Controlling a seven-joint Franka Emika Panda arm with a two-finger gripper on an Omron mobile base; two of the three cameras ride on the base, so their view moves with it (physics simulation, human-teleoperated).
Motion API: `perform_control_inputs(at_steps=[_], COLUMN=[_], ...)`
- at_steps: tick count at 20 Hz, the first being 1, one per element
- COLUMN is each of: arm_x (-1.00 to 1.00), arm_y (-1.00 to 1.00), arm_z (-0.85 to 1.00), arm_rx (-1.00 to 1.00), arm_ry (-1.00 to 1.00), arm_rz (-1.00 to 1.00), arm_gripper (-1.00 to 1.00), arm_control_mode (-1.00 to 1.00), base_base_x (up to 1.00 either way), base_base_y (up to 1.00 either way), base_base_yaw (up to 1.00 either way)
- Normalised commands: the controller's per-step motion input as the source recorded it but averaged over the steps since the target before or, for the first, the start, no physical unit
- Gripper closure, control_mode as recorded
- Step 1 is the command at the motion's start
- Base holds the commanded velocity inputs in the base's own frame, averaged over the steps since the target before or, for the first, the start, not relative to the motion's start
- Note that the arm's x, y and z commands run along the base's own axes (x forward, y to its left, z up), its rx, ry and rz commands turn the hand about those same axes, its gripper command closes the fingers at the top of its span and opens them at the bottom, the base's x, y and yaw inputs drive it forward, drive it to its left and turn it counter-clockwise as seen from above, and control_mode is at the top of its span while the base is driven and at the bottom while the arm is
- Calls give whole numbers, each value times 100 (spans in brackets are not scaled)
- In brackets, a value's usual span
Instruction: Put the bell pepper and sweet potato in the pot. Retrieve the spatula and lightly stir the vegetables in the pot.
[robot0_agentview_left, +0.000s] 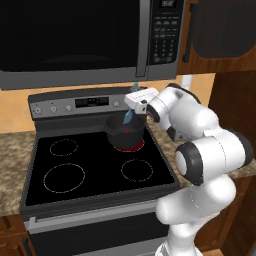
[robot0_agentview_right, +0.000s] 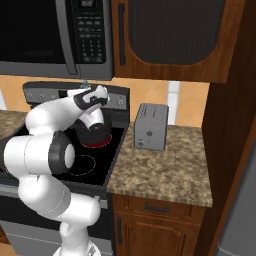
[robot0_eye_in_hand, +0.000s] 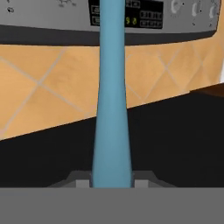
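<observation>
One utensil matters here: your pincer (robot0_agentview_left: 134, 102) is clamped narrow on the thin light-blue spatula (robot0_agentview_left: 129, 116), and in the hand view that spatula (robot0_eye_in_hand: 112, 109) runs straight out from between the jaws as a long slim shaft.

Working left to right from the pincer: to its left lie the bare burner rings of the black glass stovetop (robot0_agentview_left: 65, 170), open room with nothing standing on it. Directly below the pincer sits the dark grey-black round saucepan (robot0_agentview_left: 125, 131) on the glowing rear burner, its stubby handle pointing left; the spatula's long axis hangs steeply down, blade inside the pot's mouth. A red patch inside is likely the small bright red bell pepper (robot0_agentview_left: 131, 131); the sweet potato can't be made out.

To the right, past the stove's edge, the boxy grey toaster (robot0_agentview_right: 151, 126) stands well apart on the counter.

You should keep any stir small, I judge: the pot's rim closely rings the blade, and the dark microwave (robot0_agentview_left: 75, 40) hangs close overhead.
</observation>
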Motion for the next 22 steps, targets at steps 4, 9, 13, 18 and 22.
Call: perform_control_inputs(at_steps=[4,9,13,18,22], arm_x=[45,40,34,29,28], arm_y=[0,0,0,0,0], arm_z=[-43,-39,-30,-29,-28], arm_rx=[0,0,0,-1,0], arm_ry=[1,5,10,10,6], arm_rz=[-3,-3,-2,-3,-4], arm_gripper=[100,100,100,100,100], arm_control_mode=[-100,-100,-100,-100,-100], base_base_x=[0,0,0,0,0], base_base_y=[0,0,0,0,0], base_base_yaw=[0,0,0,0,0])
